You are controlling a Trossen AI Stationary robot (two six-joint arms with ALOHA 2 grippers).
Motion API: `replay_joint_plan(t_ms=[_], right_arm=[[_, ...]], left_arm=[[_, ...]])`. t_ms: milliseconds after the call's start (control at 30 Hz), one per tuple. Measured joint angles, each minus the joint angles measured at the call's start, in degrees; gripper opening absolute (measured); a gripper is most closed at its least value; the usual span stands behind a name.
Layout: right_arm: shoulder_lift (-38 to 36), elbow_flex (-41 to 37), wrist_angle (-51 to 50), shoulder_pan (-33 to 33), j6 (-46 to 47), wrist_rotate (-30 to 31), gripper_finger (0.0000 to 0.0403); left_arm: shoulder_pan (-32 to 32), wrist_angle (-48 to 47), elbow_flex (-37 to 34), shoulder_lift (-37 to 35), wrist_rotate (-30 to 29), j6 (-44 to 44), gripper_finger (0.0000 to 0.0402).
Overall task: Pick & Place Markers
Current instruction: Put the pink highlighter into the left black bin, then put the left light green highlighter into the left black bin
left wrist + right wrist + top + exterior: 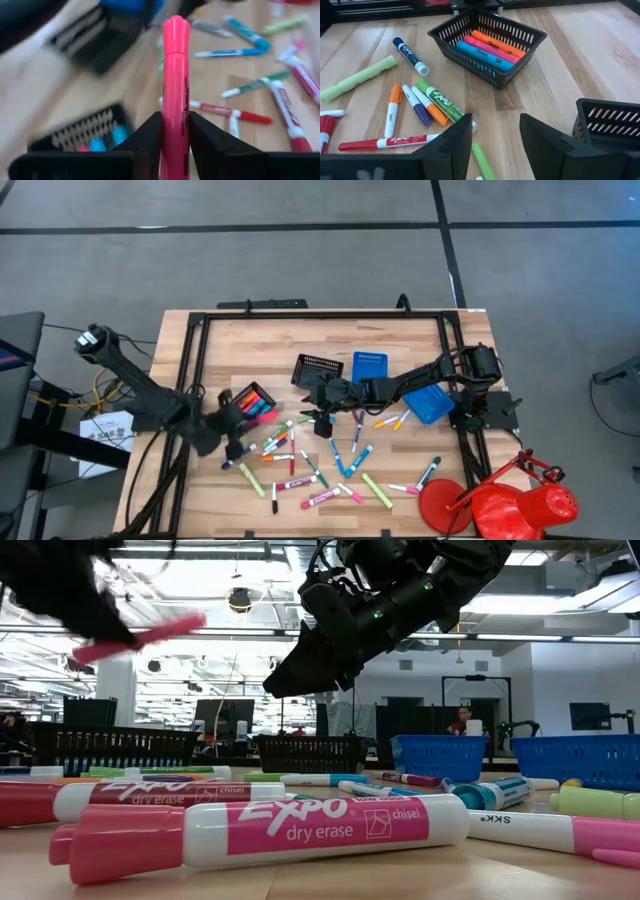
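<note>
While a pink marker [174,90] is clamped in the left gripper [175,132], it is carried in the lower left of the high view, near the black tray [254,397].
Right gripper [495,137] is held open and empty mid-frame above the scattered markers [320,465]. Grip is seen only at the marker's lower end, so tilt or slip is likely; a drop short of the tray could follow, judged from motion blur.
</note>
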Motion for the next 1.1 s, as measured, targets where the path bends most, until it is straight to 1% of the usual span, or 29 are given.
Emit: replay_joint_plan(t_ms=[133, 167, 300, 400, 700, 767, 867, 967, 1000, 1100], right_arm=[[0.0, 0.0, 0.0, 0.0, 0.5, 0.0, 0.0155], [0.0, 0.0, 0.0, 0.0, 0.5, 0.0, 0.0155], [0.0, 0.0, 0.0, 0.0, 0.5, 0.0, 0.0155], [0.0, 0.0, -0.1, 0.0, 0.5, 0.0, 0.0155], [0.0, 0.0, -0.1, 0.0, 0.4, 0.0, 0.0155], [0.0, 0.0, -0.1, 0.0, 0.4, 0.0, 0.0155], [0.0, 0.0, -0.1, 0.0, 0.4, 0.0, 0.0155], [0.0, 0.0, 0.0, 0.0, 0.4, 0.0, 0.0155], [0.0, 0.0, 0.0, 0.0, 0.4, 0.0, 0.0155], [0.0, 0.0, 0.0, 0.0, 0.4, 0.0, 0.0155]], left_arm=[[5.6, 0.3, -5.9, -2.6, 10.3, -9.7, 0.0078], [6.5, 0.2, -7.3, -2.6, 11.8, -11.3, 0.0079], [8.9, 0.5, -11.0, -2.6, 12.4, -12.8, 0.0091], [10.4, 0.4, -12.3, -2.6, 12.5, -12.9, 0.0097], [11.5, 2.1, -12.3, -2.7, 13.0, -12.8, 0.0119], [11.5, 3.1, -11.7, -2.7, 15.0, -12.8, 0.0123], [11.4, 4.6, -9.0, -2.7, 18.8, -12.1, 0.0123], [10.5, 5.9, -6.9, -2.7, 25.5, -7.5, 0.0116], [10.0, 7.9, -6.8, -2.7, 27.5, -5.5, 0.0113], [7.9, 12.8, -6.7, -2.3, 29.9, -0.2, 0.0105]])
